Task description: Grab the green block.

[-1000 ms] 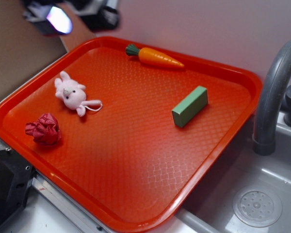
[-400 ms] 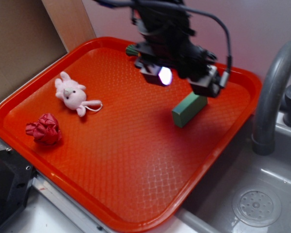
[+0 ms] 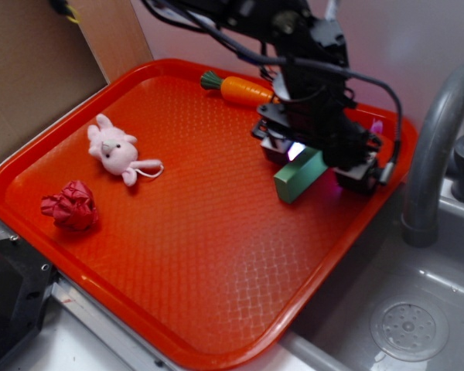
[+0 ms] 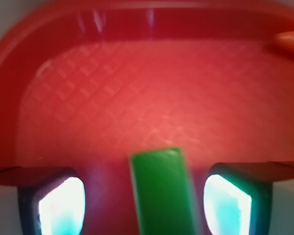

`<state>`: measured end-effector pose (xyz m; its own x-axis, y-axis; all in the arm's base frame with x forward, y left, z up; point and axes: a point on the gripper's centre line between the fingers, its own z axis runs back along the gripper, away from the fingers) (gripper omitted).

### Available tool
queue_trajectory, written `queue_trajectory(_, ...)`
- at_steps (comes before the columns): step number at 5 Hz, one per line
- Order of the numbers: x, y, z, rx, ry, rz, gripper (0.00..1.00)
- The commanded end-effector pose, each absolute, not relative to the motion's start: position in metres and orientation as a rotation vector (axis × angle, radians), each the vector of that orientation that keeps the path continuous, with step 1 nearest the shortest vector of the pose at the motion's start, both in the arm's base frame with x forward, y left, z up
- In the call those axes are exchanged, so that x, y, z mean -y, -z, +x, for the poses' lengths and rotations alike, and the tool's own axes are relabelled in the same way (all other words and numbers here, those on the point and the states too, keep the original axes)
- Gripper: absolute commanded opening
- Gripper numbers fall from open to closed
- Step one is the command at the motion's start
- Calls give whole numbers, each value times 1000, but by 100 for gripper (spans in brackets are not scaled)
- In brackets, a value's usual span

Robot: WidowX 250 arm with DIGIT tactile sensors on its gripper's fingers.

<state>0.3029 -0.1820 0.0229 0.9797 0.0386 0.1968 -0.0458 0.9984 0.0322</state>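
The green block (image 3: 297, 178) lies flat on the orange-red tray (image 3: 201, 255), at its right side. My gripper (image 3: 317, 164) hangs low over the block's far end and stands open, one finger on each side. In the wrist view the green block (image 4: 164, 193) runs lengthwise between the two glowing fingers (image 4: 61, 205), a clear gap on either side. My gripper (image 4: 144, 205) touches nothing. The arm hides the block's far end in the exterior view.
An orange carrot (image 3: 243, 90) lies at the tray's back edge, just behind the arm. A pink plush bunny (image 3: 114, 148) and a red crumpled ball (image 3: 69, 205) sit at the left. A grey faucet (image 3: 437, 147) and sink (image 3: 406, 328) stand right of the tray.
The arm came in from the back left, swept across the tray and dropped down over the green block. The block and the other objects stayed where they were.
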Motion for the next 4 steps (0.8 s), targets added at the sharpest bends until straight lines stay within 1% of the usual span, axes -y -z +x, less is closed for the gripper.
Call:
queue_trajectory(1, 190, -20, 300, 198, -9, 29, 0)
queue_trajectory(2, 174, -43, 294, 171, -32, 27, 0)
queue_trajectory(3, 145, -81, 285, 153, -104, 1, 0)
queue_trajectory(4, 115, -124, 271, 160, -228, -3, 0)
